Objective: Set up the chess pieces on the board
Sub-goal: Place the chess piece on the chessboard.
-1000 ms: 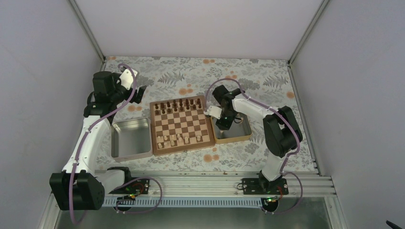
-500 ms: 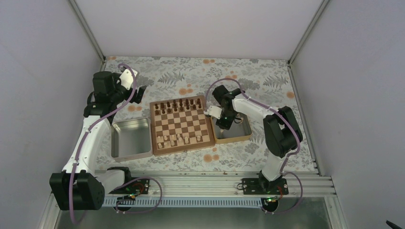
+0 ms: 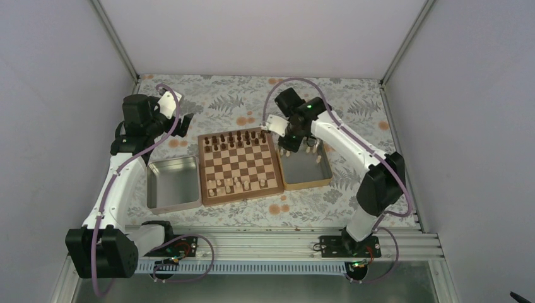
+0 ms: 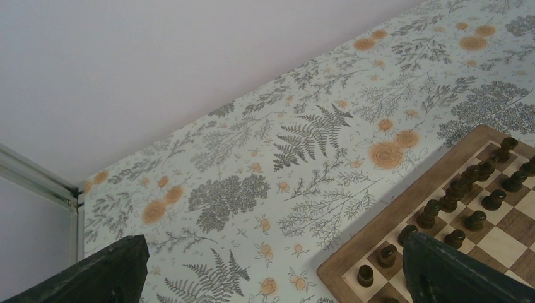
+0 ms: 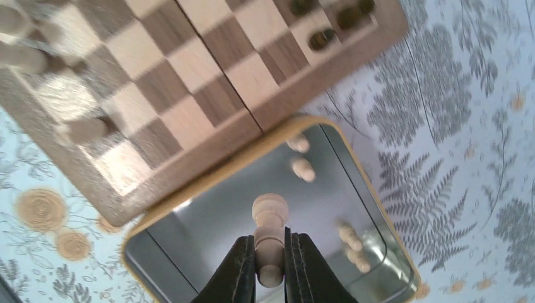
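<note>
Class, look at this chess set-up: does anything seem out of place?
Yes. Several small pale wooden chess pieces lie loose in the wooden-rimmed metal tray beside the square wooden chessboard, off their squares. The right pincer grips another pale piece above that tray.

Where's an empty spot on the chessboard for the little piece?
The middle rows of the square wooden chessboard are bare, between the dark brown pieces at its far edge and the pale pieces at its near edge. Only the far end is crowded.

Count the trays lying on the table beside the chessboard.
2: a metal tray against the left side of the board, and a wooden-rimmed tray against its right side. None seem hidden.
</note>
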Controlling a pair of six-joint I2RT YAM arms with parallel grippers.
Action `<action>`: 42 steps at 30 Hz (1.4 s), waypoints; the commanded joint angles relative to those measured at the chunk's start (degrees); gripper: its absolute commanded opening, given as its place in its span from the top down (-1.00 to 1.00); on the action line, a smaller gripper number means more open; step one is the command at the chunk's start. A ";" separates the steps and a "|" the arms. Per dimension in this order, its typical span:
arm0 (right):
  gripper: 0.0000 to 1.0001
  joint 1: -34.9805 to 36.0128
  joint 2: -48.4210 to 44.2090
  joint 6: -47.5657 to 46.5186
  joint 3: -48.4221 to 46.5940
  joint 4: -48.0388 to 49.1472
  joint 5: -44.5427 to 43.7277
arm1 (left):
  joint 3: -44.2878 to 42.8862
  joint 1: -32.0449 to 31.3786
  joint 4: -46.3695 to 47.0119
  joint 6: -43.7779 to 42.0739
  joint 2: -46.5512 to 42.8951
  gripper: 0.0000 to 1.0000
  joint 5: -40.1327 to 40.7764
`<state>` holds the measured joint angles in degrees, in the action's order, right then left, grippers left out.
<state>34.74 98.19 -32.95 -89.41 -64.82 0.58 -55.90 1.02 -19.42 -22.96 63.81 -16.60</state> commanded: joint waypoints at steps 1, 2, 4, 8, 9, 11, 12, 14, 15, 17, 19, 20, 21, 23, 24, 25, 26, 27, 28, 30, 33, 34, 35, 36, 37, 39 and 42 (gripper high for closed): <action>0.91 6.72 1.09 -0.30 -3.50 -4.16 1.10 | -0.09 0.31 -0.61 -0.07 0.00 -1.00 -0.66; 0.91 8.21 1.59 -0.21 -4.41 -4.19 1.66 | -0.09 0.31 -0.68 -0.07 0.00 -1.00 -0.59; 0.91 10.99 2.95 -0.08 -5.81 -4.18 2.35 | -0.17 0.30 -0.75 -0.07 0.05 -1.00 -0.48; 0.91 15.73 6.15 0.19 -8.19 -4.51 3.30 | -0.27 0.26 -0.88 -0.11 0.30 -1.00 -0.45; 0.91 16.75 7.18 0.22 -8.69 -4.67 3.32 | -0.26 0.30 -0.88 -0.15 0.43 -1.00 -0.44; 0.91 18.23 9.00 0.29 -9.10 -4.87 2.93 | -0.26 0.29 -0.87 -0.16 0.52 -1.00 -0.30; 0.91 18.90 9.78 0.29 -9.19 -4.88 2.51 | -0.28 0.30 -0.86 -0.16 0.51 -1.00 -0.28; 0.91 19.59 11.04 0.27 -9.49 -4.88 2.25 | -0.20 0.30 -0.79 -0.15 0.50 -1.00 -0.15; 0.91 19.80 11.60 0.33 -9.68 -4.76 2.42 | -0.13 0.29 -0.74 -0.15 0.52 -1.00 -0.08; 0.91 20.19 12.38 0.48 -9.79 -4.75 2.83 | -0.09 0.30 -0.62 -0.15 0.46 -1.00 -0.06; 0.90 20.44 13.05 0.60 -9.38 -4.36 2.92 | -0.01 0.30 -0.62 -0.15 0.58 -1.00 -0.02; 0.91 20.58 13.21 0.59 -9.03 -4.17 2.95 | -0.04 0.30 -0.61 -0.15 0.65 -1.00 -0.08; 0.91 20.63 13.38 0.65 -8.58 -3.91 3.00 | 0.00 0.30 -0.55 -0.15 0.68 -1.00 -0.13; 0.91 20.80 13.53 0.65 -7.92 -3.72 3.46 | 0.09 0.30 -0.48 -0.15 0.65 -1.00 -0.14; 0.91 20.88 13.41 0.74 -7.47 -3.48 3.54 | 0.13 0.29 -0.44 -0.15 0.69 -1.00 -0.17; 0.91 20.89 13.23 0.74 -6.99 -3.15 3.89 | 0.09 0.30 -0.51 -0.15 0.70 -1.00 -0.11; 0.91 20.94 13.03 0.70 -6.44 -2.86 4.23 | 0.13 0.32 -0.47 -0.15 0.68 -1.00 -0.18; 0.91 20.99 12.99 0.75 -5.95 -2.43 4.41 | 0.11 0.30 -0.52 -0.14 0.68 -1.00 -0.19; 0.91 21.05 12.95 0.78 -5.48 -2.09 4.57 | 0.17 0.26 -0.50 -0.20 0.62 -1.00 -0.19; 0.90 20.98 12.94 0.79 -4.67 -1.43 5.29 | 0.18 0.30 -0.53 -0.16 0.61 -1.00 -0.30; 0.89 21.21 13.15 0.80 -3.92 -0.96 6.27 | 0.18 0.30 -0.50 -0.15 0.46 -1.00 -0.39; 0.89 21.24 13.13 0.80 -3.67 -0.79 6.31 | 0.15 0.30 -0.45 -0.15 0.42 -1.00 -0.39; 0.89 21.31 13.14 0.74 -3.41 -0.63 6.48 | 0.17 0.30 -0.49 -0.15 0.43 -1.00 -0.30; 0.89 21.34 13.15 0.78 -3.26 -0.52 6.53 | 0.18 0.28 -0.53 -0.15 0.43 -1.00 -0.30; 0.89 21.33 13.27 0.70 -3.20 -0.41 6.62 | 0.18 0.28 -0.52 -0.20 0.42 -1.00 -0.32; 0.89 21.48 13.39 0.61 -3.00 -0.29 6.96 | 0.18 0.30 -0.55 -0.15 0.43 -1.00 -0.29; 0.89 21.71 13.83 0.61 -2.54 0.11 6.85 | 0.18 0.30 -0.54 -0.15 0.41 -1.00 -0.23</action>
<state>55.57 111.31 -32.84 -92.84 -65.93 6.00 -55.90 1.02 -20.29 -22.96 64.29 -16.56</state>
